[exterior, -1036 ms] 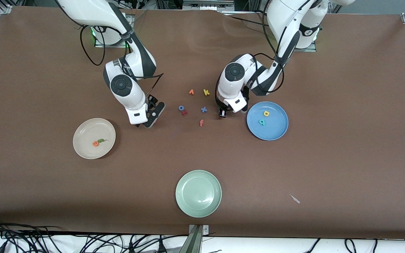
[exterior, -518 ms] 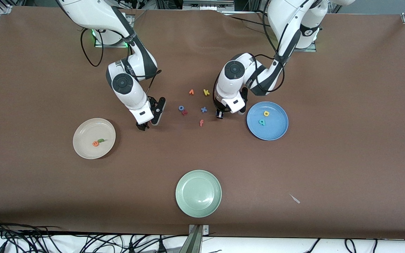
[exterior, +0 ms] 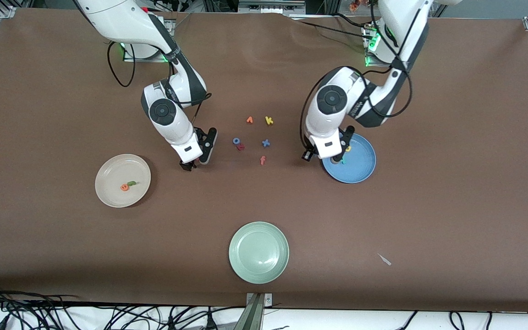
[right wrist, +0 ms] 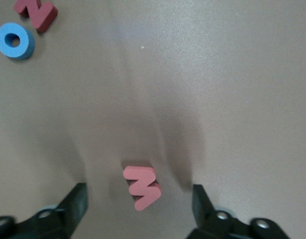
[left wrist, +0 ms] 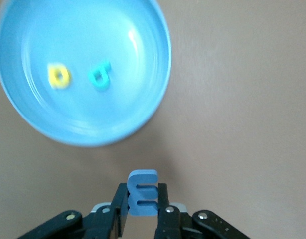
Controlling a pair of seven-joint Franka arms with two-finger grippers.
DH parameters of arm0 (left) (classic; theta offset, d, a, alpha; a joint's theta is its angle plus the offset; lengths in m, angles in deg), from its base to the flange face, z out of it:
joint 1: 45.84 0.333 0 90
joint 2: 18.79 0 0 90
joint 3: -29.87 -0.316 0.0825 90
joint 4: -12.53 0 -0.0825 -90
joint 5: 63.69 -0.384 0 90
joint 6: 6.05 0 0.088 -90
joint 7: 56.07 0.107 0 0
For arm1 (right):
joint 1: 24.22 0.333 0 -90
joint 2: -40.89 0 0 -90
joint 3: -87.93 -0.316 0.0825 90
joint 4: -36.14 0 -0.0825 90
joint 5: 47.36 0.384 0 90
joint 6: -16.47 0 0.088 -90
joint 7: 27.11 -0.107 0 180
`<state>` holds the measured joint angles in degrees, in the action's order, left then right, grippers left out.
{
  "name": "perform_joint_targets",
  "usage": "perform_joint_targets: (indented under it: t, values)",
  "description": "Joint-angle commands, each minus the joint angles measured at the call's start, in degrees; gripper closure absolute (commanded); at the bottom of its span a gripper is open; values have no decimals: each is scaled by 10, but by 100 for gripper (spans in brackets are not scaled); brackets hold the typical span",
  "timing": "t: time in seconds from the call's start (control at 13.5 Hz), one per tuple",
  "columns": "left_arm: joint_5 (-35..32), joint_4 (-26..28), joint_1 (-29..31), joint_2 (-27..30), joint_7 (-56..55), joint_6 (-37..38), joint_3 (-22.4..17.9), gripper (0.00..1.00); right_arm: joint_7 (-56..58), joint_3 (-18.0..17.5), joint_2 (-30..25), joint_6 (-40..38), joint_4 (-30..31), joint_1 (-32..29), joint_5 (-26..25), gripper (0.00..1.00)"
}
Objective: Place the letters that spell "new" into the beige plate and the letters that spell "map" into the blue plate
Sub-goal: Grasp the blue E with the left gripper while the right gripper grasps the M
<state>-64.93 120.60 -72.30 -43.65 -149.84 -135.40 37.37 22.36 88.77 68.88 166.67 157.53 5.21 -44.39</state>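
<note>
The left gripper [left wrist: 142, 211] is clamped on the blue "m" [left wrist: 143, 191], holding it up in the air just off the rim of the blue plate [exterior: 360, 169], at about eight o'clock of it in the front view; in that plate lie the yellow "p" [left wrist: 59, 76] and the teal "a" [left wrist: 99, 77], close together but apart

The right gripper [right wrist: 138, 209] stands with its fingers [right wrist: 76, 201] spread wide, low over the brown surface [exterior: 429, 137]; the pinkish-red "w" [right wrist: 141, 185] lies between them, touching neither; in the front view this gripper [exterior: 191, 164] is at about two o'clock of the beige plate [exterior: 108, 176], well off its rim

In the beige plate the green "n" [exterior: 131, 184] and the orange "e" [exterior: 124, 187] lie touching, near its middle

Between the two arms sits a loose cluster of other letters — a blue "o" [exterior: 236, 141] with a small red letter [exterior: 240, 147] against it, a blue "x" [exterior: 266, 143], an orange-red "f" [exterior: 262, 160], a yellow "k" [exterior: 269, 120] and an orange letter [exterior: 250, 120] beside it

At six o'clock of that cluster, nearer the front camera, is a pale green plate [exterior: 259, 275]
</note>
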Motion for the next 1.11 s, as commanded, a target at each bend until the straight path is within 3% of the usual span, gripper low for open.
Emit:
perform_joint_targets:
  t: [0.0, 0.15, 0.22, 0.52, 0.67, 0.81, 0.89, 1.04]
  values:
    - [-1, -6, 35, 20, 135, 66, 3, 94, 9, -1, 0, 8, 5, 0, -7, 35]
    - [-1, -4, 53, 21, 227, 97, 2, 94, 15, -1, 1, 8, 3, 1, -7, 37]
    - [-1, -1, 65, 21, 272, 108, 2, 94, 15, -1, 0, 8, 2, 1, -7, 50]
    - [-2, 25, 73, 21, 323, 122, 3, 93, 13, -1, 1, 8, 2, 2, -7, 66]
    - [-26, 33, 76, 20, 326, 121, 4, 93, 10, -1, 5, 9, 2, 2, -6, 83]
    - [-47, 43, 76, 15, 337, 115, 4, 93, 5, -1, 5, 8, -4, 2, -5, 88]
    - [-61, 44, 87, 13, 352, 115, 4, 93, 5, -1, 5, 8, -11, 0, -5, 95]
    - [-65, 44, 119, 9, 415, 113, 4, 93, 5, 1, 1, -13, -28, -3, -2, 95]
